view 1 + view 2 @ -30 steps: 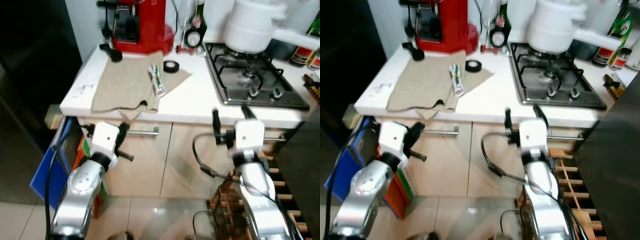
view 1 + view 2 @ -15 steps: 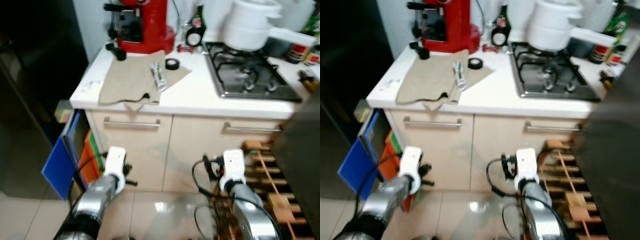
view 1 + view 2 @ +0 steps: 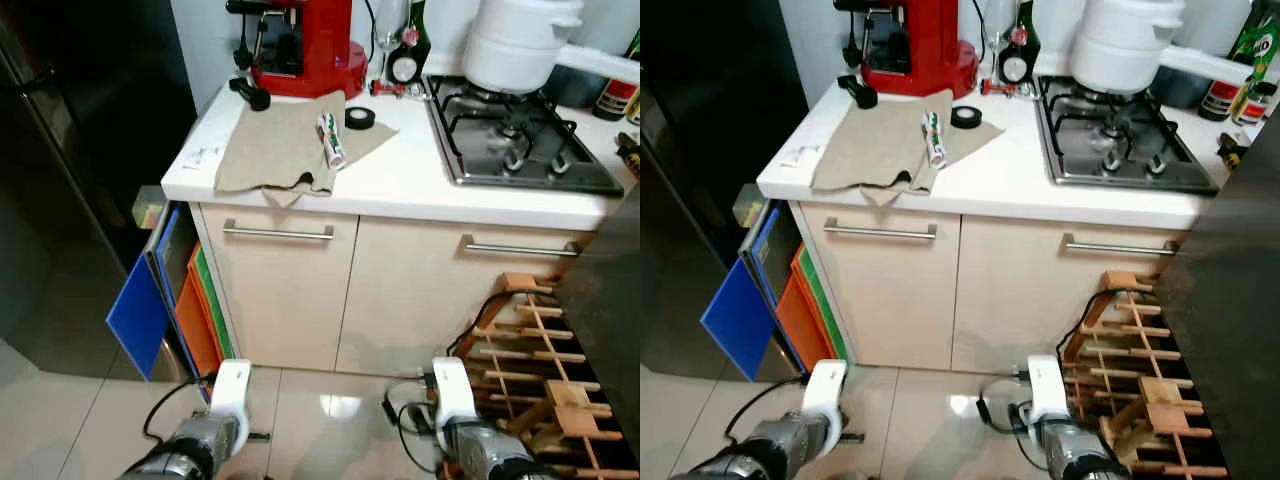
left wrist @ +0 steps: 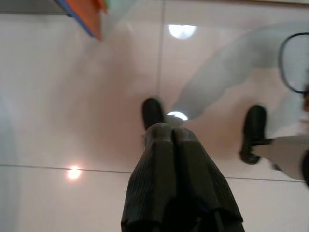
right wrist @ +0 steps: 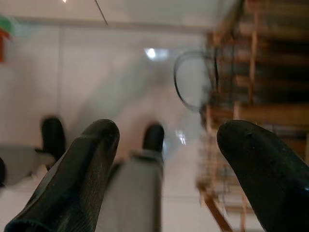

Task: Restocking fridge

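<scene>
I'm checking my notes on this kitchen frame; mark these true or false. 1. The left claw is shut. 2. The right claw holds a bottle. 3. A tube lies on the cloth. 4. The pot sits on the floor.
1. True: the left claw has its fingers pressed together.
2. False: the right claw is open and empty.
3. True: the tube lies on the cloth.
4. False: the pot sits on the hob.

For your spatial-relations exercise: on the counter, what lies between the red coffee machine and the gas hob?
In the left eye view, a roll of black tape lies between the red coffee machine and the gas hob, with a dark bottle behind.
</scene>
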`<state>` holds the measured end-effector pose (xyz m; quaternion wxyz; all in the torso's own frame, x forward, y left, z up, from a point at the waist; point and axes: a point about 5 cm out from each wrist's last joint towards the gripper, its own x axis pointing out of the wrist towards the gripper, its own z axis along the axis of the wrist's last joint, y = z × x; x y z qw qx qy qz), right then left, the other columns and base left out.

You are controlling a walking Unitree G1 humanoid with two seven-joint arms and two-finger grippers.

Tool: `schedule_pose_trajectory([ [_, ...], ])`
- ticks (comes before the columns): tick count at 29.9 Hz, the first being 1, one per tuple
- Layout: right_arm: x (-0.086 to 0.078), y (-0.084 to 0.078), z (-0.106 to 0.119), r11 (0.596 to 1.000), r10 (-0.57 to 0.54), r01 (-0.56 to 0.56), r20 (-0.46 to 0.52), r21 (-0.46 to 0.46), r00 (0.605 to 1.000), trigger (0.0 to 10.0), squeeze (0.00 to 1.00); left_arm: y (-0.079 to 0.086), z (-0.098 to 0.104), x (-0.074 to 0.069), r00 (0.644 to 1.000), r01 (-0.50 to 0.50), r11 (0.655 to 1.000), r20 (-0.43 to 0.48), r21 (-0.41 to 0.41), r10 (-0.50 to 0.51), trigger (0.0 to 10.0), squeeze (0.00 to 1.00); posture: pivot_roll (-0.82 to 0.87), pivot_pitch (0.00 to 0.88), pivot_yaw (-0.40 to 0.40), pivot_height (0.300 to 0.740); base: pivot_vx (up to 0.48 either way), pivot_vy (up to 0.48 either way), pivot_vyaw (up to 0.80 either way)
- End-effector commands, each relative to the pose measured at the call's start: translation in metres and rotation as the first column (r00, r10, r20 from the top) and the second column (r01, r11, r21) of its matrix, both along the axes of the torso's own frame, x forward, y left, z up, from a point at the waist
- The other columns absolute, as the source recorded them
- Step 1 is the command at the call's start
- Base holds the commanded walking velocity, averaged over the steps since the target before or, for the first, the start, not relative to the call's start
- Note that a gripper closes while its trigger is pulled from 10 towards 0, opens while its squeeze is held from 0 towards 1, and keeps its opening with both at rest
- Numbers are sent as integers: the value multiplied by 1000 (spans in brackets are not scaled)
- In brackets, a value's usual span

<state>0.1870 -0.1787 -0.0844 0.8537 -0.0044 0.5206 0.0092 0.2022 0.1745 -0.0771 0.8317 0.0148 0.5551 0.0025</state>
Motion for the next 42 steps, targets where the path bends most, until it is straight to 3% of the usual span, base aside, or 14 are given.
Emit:
schedule_pose_trajectory([
  [1, 12, 0, 6, 1000, 12, -12, 39, -9, 999, 10000, 0, 1, 5, 9, 999, 18, 1000, 34, 21, -19, 10000, 0, -36, 0, -1, 740, 0, 0, 0],
  [3, 14, 8, 6, 998, 59, -59, 44, 1, 997, 10000, 0, 7, 5, 9, 999, 21, 999, 49, 36, -23, 10000, 0, -39, 0, -4, 740, 0, 0, 0],
  [6, 15, 18, 6, 997, 83, -83, 27, 1, 996, 10000, 0, 17, 3, 3, 998, -52, 998, 25, 26, 51, 10000, 0, -33, 0, -12, 740, 0, 0, 0],
  [11, 15, 10, 6, 997, 20, -19, 11, -81, 1000, 10000, 0, 19, 4, 4, 991, -132, 991, 30, -17, 132, 10000, 0, -7, 0, -34, 740, 0, 0, 0],
  [13, 15, 15, 6, 998, 39, -39, 11, -56, 999, 10000, 0, 18, 4, 4, 990, -137, 990, 32, -29, 138, 10000, 0, -1, 0, -34, 740, 0, 0, 0],
  [14, 17, 17, 6, 998, 33, -33, 15, -44, 999, 10000, 0, 18, 5, 5, 991, -126, 991, 35, -33, 127, 10000, 1000, 2, 0, -31, 740, 0, 0, 0],
  [15, 19, 18, 7, 999, 19, -18, 24, -39, 1000, 10000, 0, 18, 5, 6, 992, -119, 992, 39, -32, 120, 10000, 1000, 2, 0, -32, 740, 0, 0, 0],
  [16, 21, 19, 9, 1000, 3, -1, 34, -31, 999, 10000, 1000, 18, 6, 7, 993, -106, 994, 44, -29, 107, 10000, 1000, 1, 0, -33, 740, 0, 0, 0],
  [24, 33, 26, 15, 1000, 0, 2, 67, -29, 998, 10000, 1000, 16, 9, 13, 992, -96, 994, 79, -45, 99, 10000, 1000, -19, 0, -34, 740, 0, 0, 0],
  [27, 26, 16, 11, 999, -1, 3, 59, -36, 998, 10000, 1000, 16, 9, 14, 992, -96, 994, 83, -51, 100, 10000, 1000, -20, 0, -35, 740, 0, 0, 0],
  [32, 25, 14, 11, 999, -3, 6, 61, -43, 998, 10000, 1000, 22, 6, 7, 990, -130, 989, 52, -65, 134, 10000, 1000, -24, 0, -33, 740, 0, 0, 0],
  [42, 20, 14, 8, 999, 7, -5, 56, -43, 998, 10000, 1000, 24, 7, 8, 996, -8, 1000, 87, -30, 10, 10000, 1000, -9, 0, -31, 740, 0, 0, 0],
])
